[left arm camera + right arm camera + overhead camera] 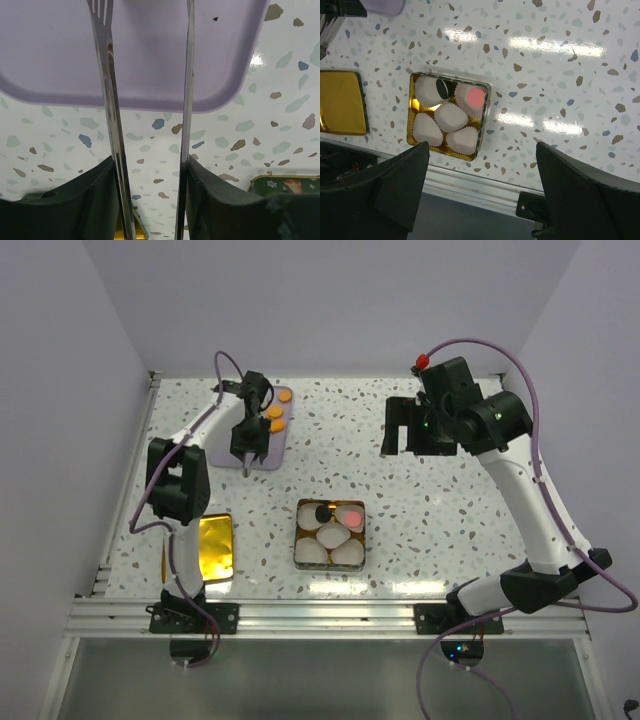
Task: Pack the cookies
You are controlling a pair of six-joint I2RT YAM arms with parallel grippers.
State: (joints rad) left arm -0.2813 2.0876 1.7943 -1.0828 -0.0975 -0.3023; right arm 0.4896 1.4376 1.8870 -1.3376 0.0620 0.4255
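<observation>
Three orange cookies (276, 412) lie at the far end of a lilac tray (268, 452). My left gripper (246, 443) is shut on metal tongs (247, 464) and hovers over the tray's near end. In the left wrist view the gripper (150, 167) holds the tongs (107, 100) with their arms apart and nothing between them, over the tray (50, 50). A square tin (299, 536) holds white paper cups, with a black cookie (322, 512) and a pinkish-red cookie (352, 518) in two of them. My right gripper (404, 430) is open, empty and high above the table.
A gold lid (215, 545) lies at the front left, left of the tin. The right wrist view shows the tin (411, 107), the lid (340, 102) and the table's metal front rail (470, 187). The tin's green side (285, 182) shows in the left wrist view.
</observation>
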